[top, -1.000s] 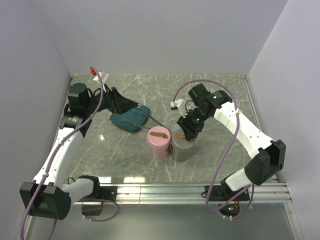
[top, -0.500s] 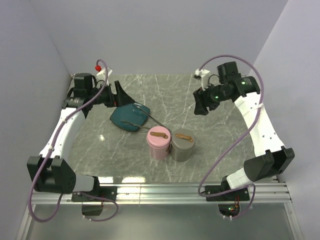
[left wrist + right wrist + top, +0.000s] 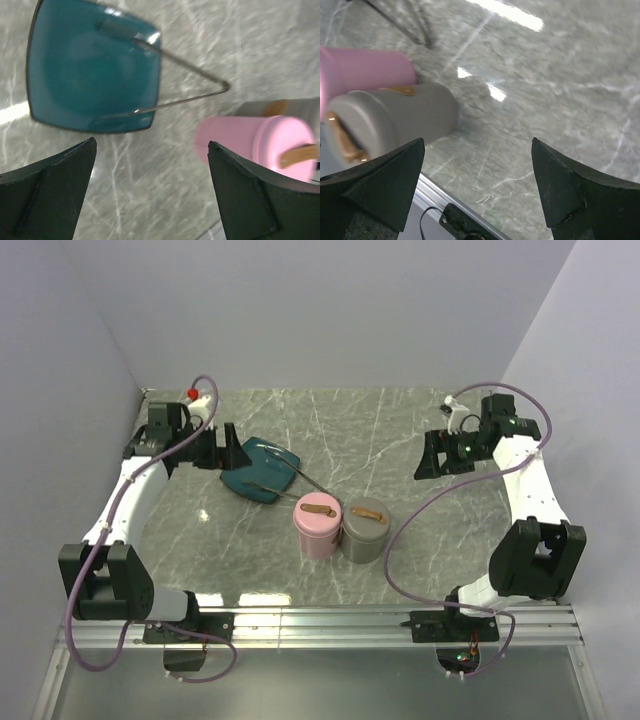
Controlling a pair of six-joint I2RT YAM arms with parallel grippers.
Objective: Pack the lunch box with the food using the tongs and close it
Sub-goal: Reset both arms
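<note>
the tongs (image 3: 223,88) were noted lying flat, the two free ends resting on the teal plate (image 3: 85,75) and the joined end off the plate's rim on the table (image 3: 400,440), pointed toward the lunch box. the lunch box was recorded as two upright round tins, a pink tin (image 3: 316,525) and a grey tin (image 3: 366,530), set side by side and touching near the middle of the table, closer to the arm bases than the plate. each tin was seen with its lid on and a brown strap handle across the top. the left gripper (image 3: 150,150) was held above the table just beside the plate's left edge, its jaws spread wide with nothing between them. the right gripper (image 3: 479,145) was raised at the right side of the table, well apart from the tins, jaws likewise spread wide and holding nothing. the tongs were touched by neither claw.
</note>
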